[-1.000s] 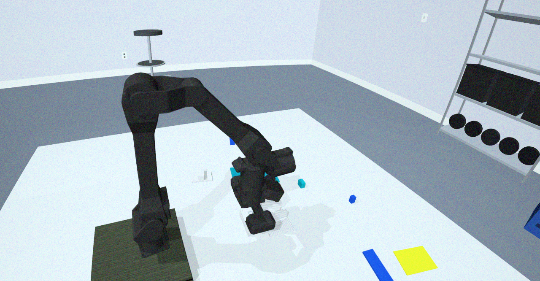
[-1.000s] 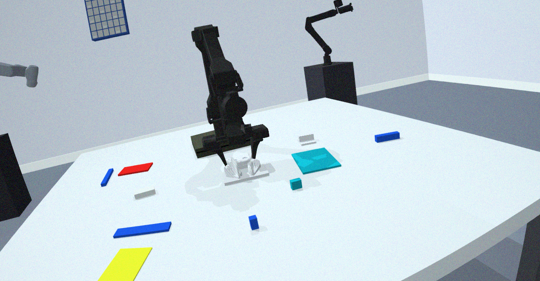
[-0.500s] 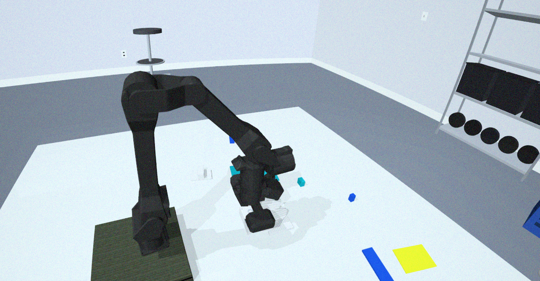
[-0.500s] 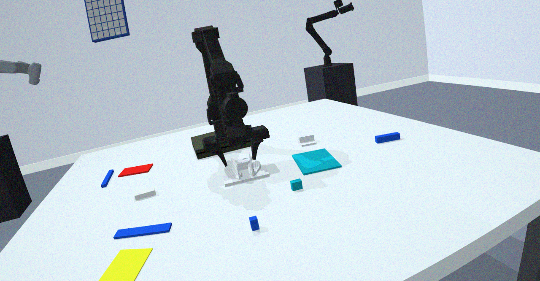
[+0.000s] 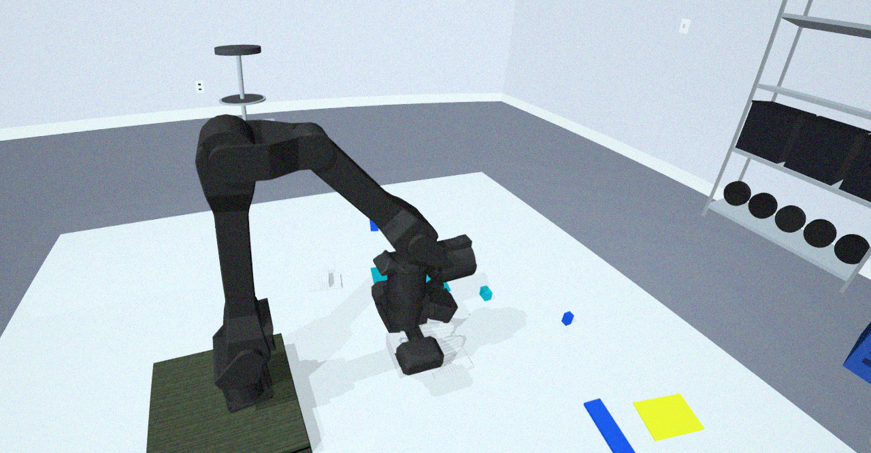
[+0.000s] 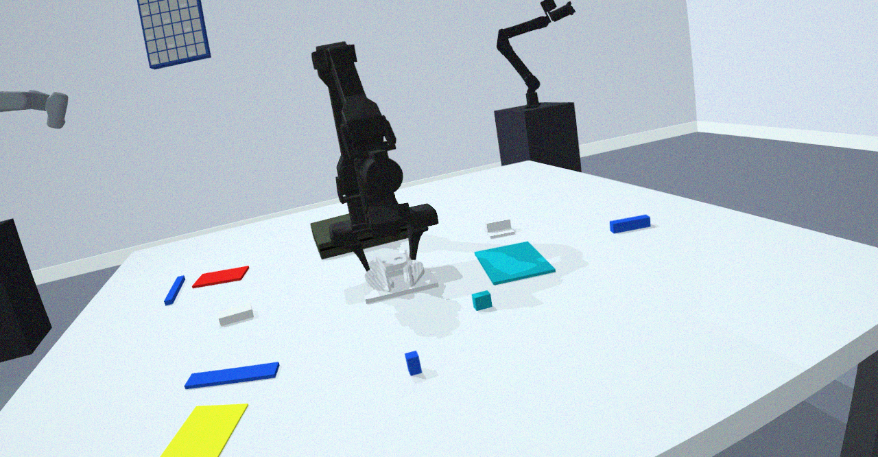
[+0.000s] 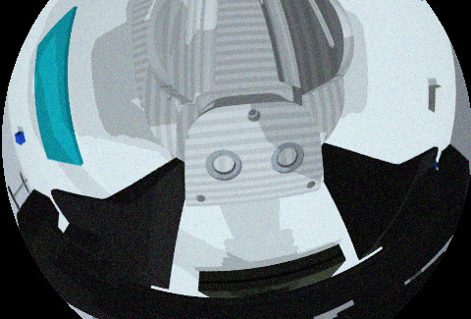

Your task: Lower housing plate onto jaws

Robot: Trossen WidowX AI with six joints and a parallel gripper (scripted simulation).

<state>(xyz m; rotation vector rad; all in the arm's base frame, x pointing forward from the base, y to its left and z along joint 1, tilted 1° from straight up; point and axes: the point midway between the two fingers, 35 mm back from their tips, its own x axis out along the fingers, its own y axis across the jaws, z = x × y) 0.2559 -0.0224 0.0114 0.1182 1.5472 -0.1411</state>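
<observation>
The pale housing plate [image 7: 255,186] is between my two black fingertips in the wrist view, its round front edge toward the jaws. Two ringed holes in it show round pale stub tops inside. My gripper [image 6: 390,264] [image 7: 252,155] is shut on the plate's side edges. The left jaw [image 7: 169,54] and right jaw [image 7: 319,34] curve out from under the plate, with a gap between them, over the striped base [image 7: 245,49] [image 6: 402,292]. The plate looks roughly level, low over the jaws' rear ends. Its underside is hidden, so I cannot tell whether it is fully seated.
A cyan plate [image 6: 514,263] [image 7: 51,93] and a cyan block [image 6: 481,300] [image 5: 485,292] lie to one side. A white bracket [image 6: 498,226] stands behind them. A small blue block [image 6: 413,362] [image 5: 567,318], a grey bar [image 6: 235,317] and a red plate [image 6: 221,276] lie farther off.
</observation>
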